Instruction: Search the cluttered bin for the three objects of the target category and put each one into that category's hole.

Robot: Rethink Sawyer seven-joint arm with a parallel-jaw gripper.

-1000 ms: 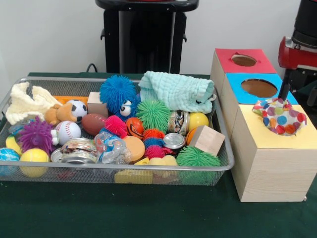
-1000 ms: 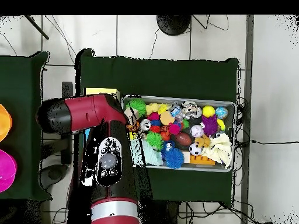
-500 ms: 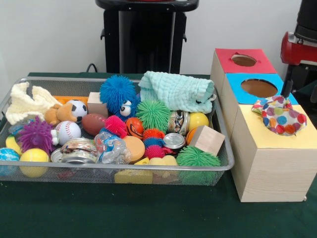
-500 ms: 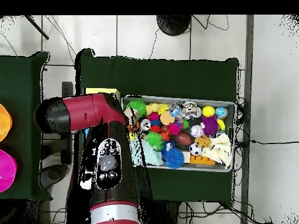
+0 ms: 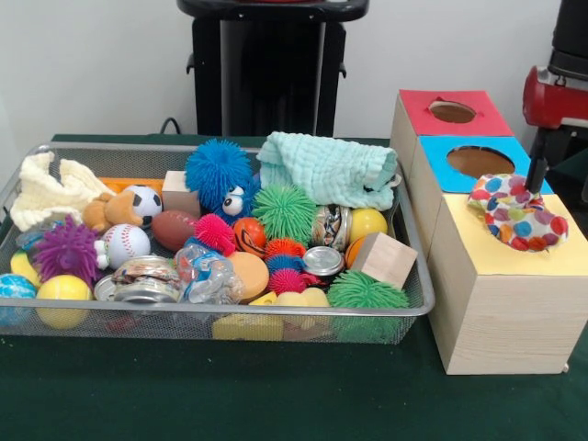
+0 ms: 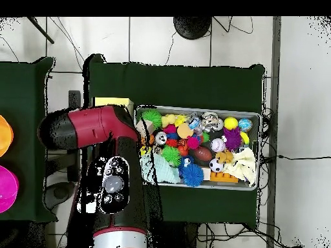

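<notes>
Polka-dot cloth [image 5: 519, 213] lies bunched on the yellow box [image 5: 514, 303], over where that box's hole should be, so the hole itself is hidden. The gripper [image 5: 536, 173] shows only as a thin dark tip touching the cloth's top edge from above, beneath the red arm [image 5: 554, 96]; whether it is spread or closed, or pinching the cloth, I cannot tell.

Compared with half a second ago the cloth covers about the same area and reaches no further toward the yellow box's right edge, still humped up at the gripper tip. I judge it is being let down or pushed into the hole but has not dropped through, so this item does not count as placed yet.

Behind the yellow box, the blue box [image 5: 480, 163] and red box [image 5: 452, 113] show open holes. Left of the yellow box, the mesh bin [image 5: 417, 292] stands just beside it, with little gap. Inside, a mint cloth [image 5: 326, 169] and a cream cloth [image 5: 48, 190] lie on top of the clutter, likely the remaining targets. Above the bin the space is free.
</notes>
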